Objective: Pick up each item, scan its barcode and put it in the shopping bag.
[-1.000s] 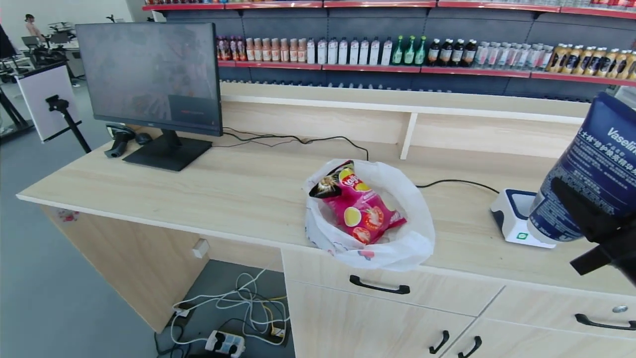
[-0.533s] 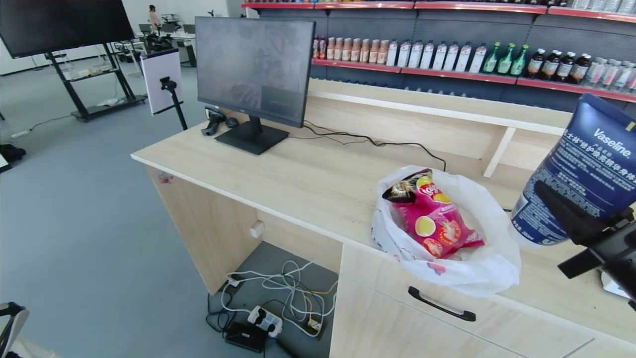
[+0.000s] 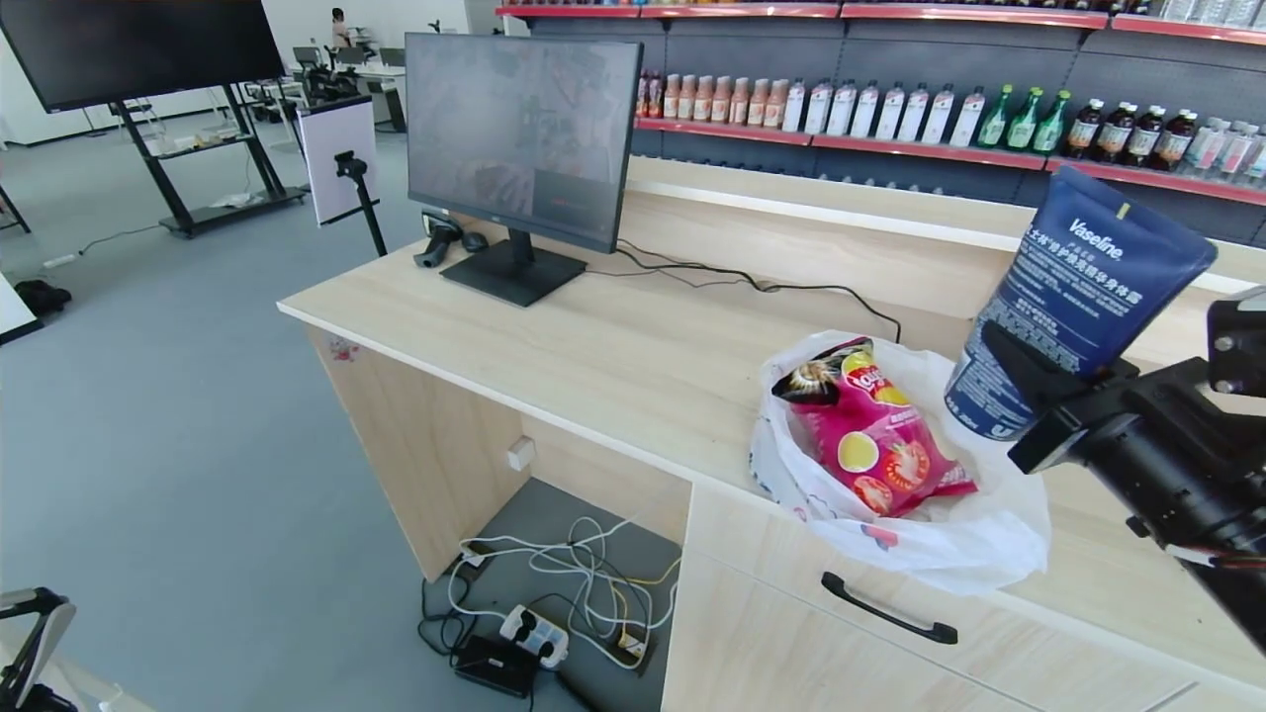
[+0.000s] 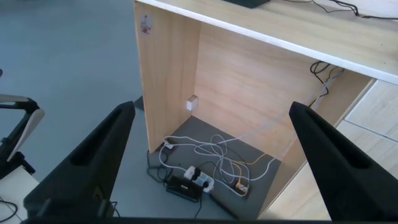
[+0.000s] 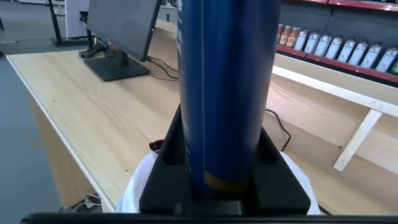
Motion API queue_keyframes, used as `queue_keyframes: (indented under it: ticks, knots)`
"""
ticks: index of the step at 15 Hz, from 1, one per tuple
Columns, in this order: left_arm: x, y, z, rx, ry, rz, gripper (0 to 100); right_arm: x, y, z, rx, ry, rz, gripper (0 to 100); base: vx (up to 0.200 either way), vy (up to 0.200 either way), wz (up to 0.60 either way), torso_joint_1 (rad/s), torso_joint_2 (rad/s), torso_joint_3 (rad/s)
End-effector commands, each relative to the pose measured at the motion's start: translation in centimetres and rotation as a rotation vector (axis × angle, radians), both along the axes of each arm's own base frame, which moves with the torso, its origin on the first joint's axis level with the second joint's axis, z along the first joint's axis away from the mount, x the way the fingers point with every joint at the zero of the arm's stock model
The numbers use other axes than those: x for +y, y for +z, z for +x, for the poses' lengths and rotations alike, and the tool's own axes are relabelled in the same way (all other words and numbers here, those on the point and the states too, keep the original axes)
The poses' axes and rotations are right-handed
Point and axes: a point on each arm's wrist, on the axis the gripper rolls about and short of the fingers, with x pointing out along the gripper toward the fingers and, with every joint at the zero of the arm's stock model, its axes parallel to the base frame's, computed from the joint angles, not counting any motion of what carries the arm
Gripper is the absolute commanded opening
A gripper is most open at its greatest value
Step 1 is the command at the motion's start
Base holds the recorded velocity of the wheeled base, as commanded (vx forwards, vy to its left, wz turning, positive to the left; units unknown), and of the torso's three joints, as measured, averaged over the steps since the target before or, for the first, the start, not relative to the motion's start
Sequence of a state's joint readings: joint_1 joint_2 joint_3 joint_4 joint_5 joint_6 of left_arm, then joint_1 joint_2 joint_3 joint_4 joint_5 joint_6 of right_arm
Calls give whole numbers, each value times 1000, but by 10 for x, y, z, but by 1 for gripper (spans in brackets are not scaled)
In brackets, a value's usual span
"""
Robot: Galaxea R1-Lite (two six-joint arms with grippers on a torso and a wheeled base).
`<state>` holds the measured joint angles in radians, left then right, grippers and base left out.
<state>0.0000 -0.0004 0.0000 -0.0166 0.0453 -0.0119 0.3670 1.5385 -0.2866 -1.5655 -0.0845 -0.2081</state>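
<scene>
My right gripper (image 3: 1039, 381) is shut on a blue lotion tube (image 3: 1073, 297), which it holds cap-down above the right rim of the white shopping bag (image 3: 949, 539). From the right wrist the lotion tube (image 5: 225, 87) stands clamped between the black fingers (image 5: 168, 165), with the shopping bag (image 5: 140, 186) below. A pink chips bag (image 3: 870, 430) lies inside the shopping bag. My left gripper (image 4: 208, 162) hangs open low beside the counter, over the floor, with nothing between its fingers.
A monitor (image 3: 524, 138) stands at the counter's (image 3: 613, 356) far left with a handheld scanner (image 3: 435, 242) beside it and cables behind. Drink shelves (image 3: 890, 109) line the back wall. A power strip and cables (image 3: 534, 618) lie on the floor under the counter. A drawer handle (image 3: 887, 613) is below the bag.
The head camera has swung left, so the whole scene shifted right. My right gripper carried the lotion tube leftwards from over the white scanner box to above the shopping bag's right rim.
</scene>
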Motion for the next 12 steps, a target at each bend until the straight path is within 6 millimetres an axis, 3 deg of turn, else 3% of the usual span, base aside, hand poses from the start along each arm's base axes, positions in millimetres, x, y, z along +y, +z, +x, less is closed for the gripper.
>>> queue_keyframes:
  ticks: [1,4,8,12]
  knots:
    - [0,0,0,0,1,0,100,2,-15,20,66,-42,1,0,0,0,0,0,0,0]
    - [0,0,0,0,1,0,100,-5,-21,29,93,-84,16,0,0,0,0,0,0,0]
    - [0,0,0,0,1,1,100,-4,-48,51,195,-111,-18,0,0,0,0,0,0,0]
    - [0,0,0,0,1,1,100,-26,-58,68,220,-209,-26,0,0,0,0,0,0,0]
